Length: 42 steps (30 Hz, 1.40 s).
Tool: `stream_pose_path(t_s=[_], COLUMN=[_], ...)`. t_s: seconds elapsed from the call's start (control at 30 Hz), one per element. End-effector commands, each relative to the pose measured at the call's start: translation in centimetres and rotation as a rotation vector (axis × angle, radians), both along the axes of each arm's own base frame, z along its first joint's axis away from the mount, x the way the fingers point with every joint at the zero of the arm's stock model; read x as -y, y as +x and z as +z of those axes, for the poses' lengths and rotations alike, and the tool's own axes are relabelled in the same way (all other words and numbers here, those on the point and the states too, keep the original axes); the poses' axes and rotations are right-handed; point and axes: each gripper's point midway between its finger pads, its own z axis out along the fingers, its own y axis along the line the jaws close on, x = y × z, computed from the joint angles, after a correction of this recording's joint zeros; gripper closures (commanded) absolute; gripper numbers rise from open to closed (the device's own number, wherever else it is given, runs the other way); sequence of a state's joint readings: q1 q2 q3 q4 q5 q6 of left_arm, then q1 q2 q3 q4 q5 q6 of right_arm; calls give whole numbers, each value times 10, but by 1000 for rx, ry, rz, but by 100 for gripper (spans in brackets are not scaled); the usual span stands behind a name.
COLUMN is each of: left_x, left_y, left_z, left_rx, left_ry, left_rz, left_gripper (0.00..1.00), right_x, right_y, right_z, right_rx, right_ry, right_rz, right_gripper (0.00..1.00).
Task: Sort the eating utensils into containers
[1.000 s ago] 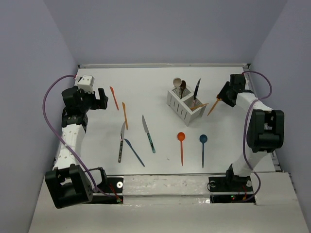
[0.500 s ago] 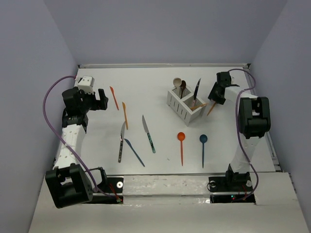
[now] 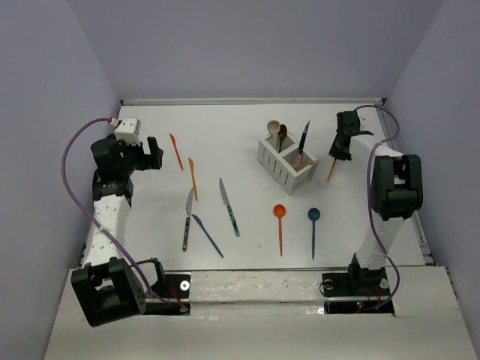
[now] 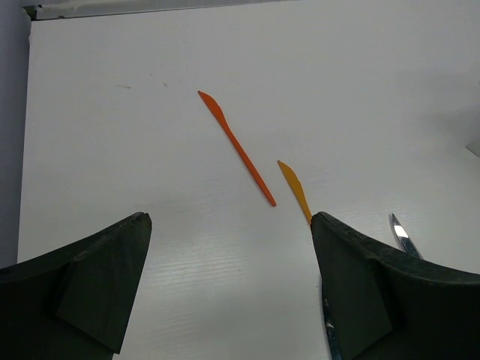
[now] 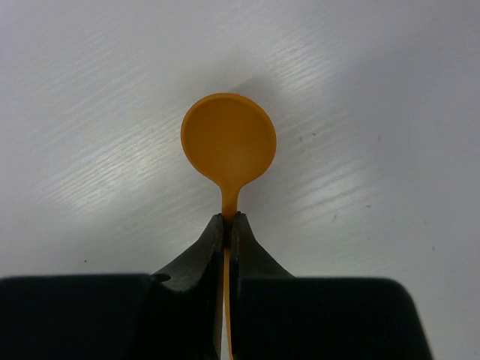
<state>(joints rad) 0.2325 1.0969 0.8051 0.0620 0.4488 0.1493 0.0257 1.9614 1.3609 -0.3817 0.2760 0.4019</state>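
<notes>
Right pincer [image 5: 227, 219] shifted rightward, pinching orange spoon [image 5: 229, 139]

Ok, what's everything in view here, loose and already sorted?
Table: 1, white.
Caddy: 1, white, right of centre.
In the caddy: 4, upright; beige spoon, brown spoon, dark knife, orange piece.
Orange knives: 2, far left, the second nearer.
Silver knives: 2, dark handles, near left, the second to its right.
Blue knife: 1, between the silver knives.
Orange spoon: 1, in front of the caddy.
Blue spoon: 1, right of it.
Held spoon: 1, orange, right of the caddy.
Left fingers: black, open, empty.
Right fingers: black, shut on the held spoon.
</notes>
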Motion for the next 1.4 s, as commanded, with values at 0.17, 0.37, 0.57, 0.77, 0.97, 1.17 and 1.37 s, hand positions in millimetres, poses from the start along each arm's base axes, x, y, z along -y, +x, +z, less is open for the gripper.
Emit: stream_pose_path(t_s=[0.17,0.37,0.57,0.77,0.97,1.17,1.37], left_x=[1,0,-2,-4,-5,-6,-6], left_y=[-2,-2,-5,-5,-3,-2,-2], left_z=[17,22,22,20,14,11,13], left_rx=[71,85,89,81,64,55,59], left_ry=[14,16,30,29,24,22,26], left_rz=[-21,-16,-8,-6,-9,-6,-7], left_gripper=[1,1,1,1,1,1,1], right_x=[19,-73,-167,-206,-225,-233,-238], right_y=[9,-5,0,34,45,42,39], right_z=[233,364,384,308,255,213,178], right_rx=[609,999,1199,1077,995,956,929], right_ry=[-182,-291,-103,-93,-37,18,62], right_rz=[-11,161,395,463,499,489,474], right_gripper=[100,100,100,100,100,100,100])
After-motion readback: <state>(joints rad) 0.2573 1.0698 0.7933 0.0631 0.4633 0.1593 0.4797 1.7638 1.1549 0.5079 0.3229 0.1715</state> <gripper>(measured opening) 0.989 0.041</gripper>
